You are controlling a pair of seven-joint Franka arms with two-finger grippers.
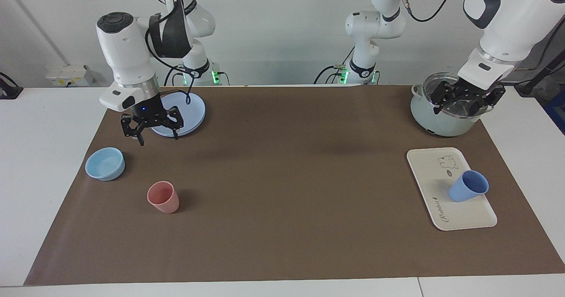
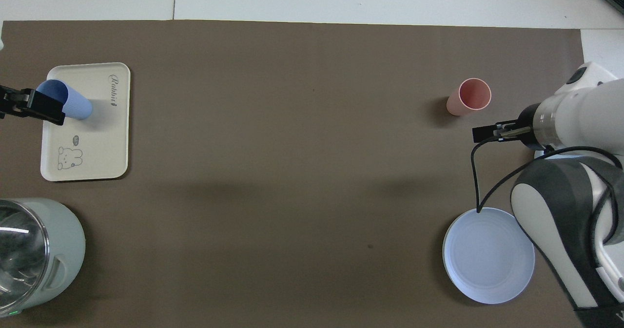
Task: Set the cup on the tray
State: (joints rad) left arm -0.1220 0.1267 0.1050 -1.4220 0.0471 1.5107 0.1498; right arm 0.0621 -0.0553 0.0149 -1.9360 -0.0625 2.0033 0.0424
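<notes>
Brown matting (image 1: 282, 191) covers the white table where two Franka arms work. On the cream tray (image 1: 468, 217) at the left arm's end stands the blue cup (image 1: 468, 186), upright, its mouth facing up. The left gripper (image 1: 465, 98) hangs over the tray near a pale green pot (image 1: 435, 120), fingers spread and holding nothing. The right gripper (image 1: 152, 127), also spread and empty, waits near a pink cup, with a light-blue bowl (image 1: 105, 163) and a blue plate on the same side. The risk appears to be a bump: the cup may topple or roll off the tray if nudged. Cursive lettering on the tray reads "Rabbit" (image 2: 113, 87), beside a small animal drawing (image 2: 69, 158).
</notes>
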